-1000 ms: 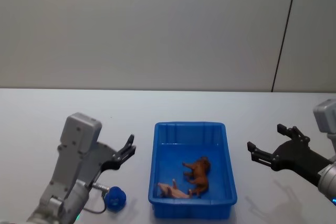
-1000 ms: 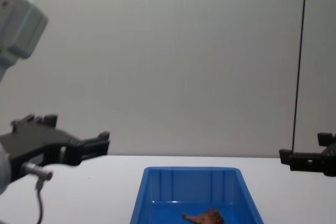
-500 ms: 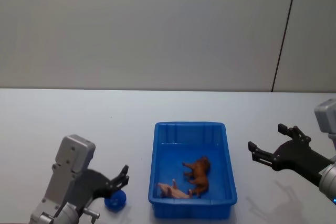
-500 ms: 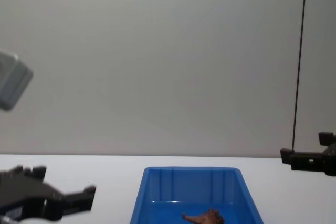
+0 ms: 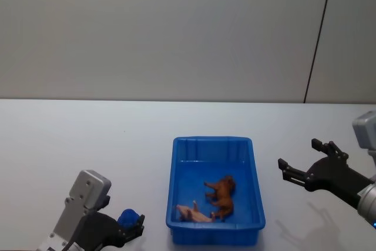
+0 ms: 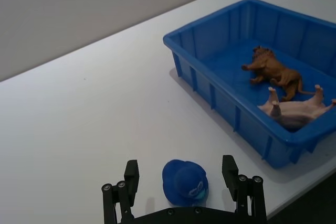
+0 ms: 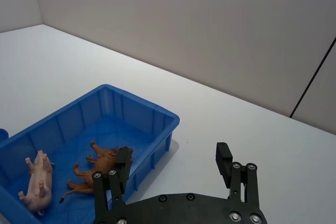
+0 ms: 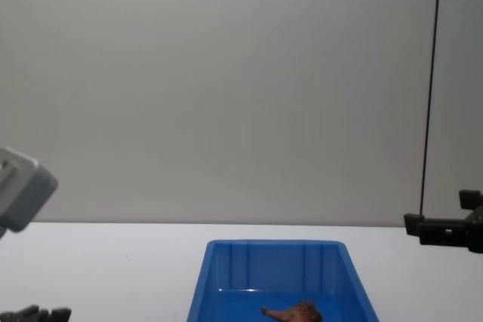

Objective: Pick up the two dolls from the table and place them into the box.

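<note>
Both dolls in blue box (image 5: 215,232): pink doll (image 6: 295,111) on side, brown doll (image 6: 273,71) next to it. Left claw (image 6: 182,186) spread wide, low over desk (image 5: 88,139), straddling small blue cap (image 6: 185,182); logo on it unreadable. Right claw (image 7: 173,170) spread too, hovering right of box.

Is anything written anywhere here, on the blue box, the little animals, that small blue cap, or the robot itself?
No words or numbers can be read anywhere.
The small blue cap: a pale mark on its front, too small and blurred to read.
The blue box, the pink doll and the brown doll: no writing visible.
The left gripper and right gripper: bare black fingers with screws, no labels.
</note>
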Robot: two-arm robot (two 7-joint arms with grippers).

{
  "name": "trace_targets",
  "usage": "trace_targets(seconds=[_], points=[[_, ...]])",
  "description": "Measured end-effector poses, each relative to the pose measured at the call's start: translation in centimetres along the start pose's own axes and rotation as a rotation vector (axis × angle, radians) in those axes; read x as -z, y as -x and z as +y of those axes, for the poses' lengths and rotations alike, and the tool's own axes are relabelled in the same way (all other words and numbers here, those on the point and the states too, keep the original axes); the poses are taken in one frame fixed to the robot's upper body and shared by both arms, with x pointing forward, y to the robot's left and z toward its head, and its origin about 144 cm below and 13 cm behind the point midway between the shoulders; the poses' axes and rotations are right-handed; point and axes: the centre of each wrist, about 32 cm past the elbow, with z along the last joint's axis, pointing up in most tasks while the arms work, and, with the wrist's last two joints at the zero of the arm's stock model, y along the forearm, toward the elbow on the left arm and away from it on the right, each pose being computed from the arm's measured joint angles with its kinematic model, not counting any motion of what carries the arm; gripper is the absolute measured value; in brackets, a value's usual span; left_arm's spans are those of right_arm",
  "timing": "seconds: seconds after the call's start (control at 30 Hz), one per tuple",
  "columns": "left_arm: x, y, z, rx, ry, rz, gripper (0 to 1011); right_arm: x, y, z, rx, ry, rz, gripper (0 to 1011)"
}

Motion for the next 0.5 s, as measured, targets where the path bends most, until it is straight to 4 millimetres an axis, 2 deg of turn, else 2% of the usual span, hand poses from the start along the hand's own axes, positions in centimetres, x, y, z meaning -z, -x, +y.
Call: trace_targets(seconds=[0.5], points=[[0.8, -1.6, -1.3, 0.05, -0.046, -0.015, 1001, 0.0, 0.0, 0.0, 0.0, 0.0, 0.0, 1001]])
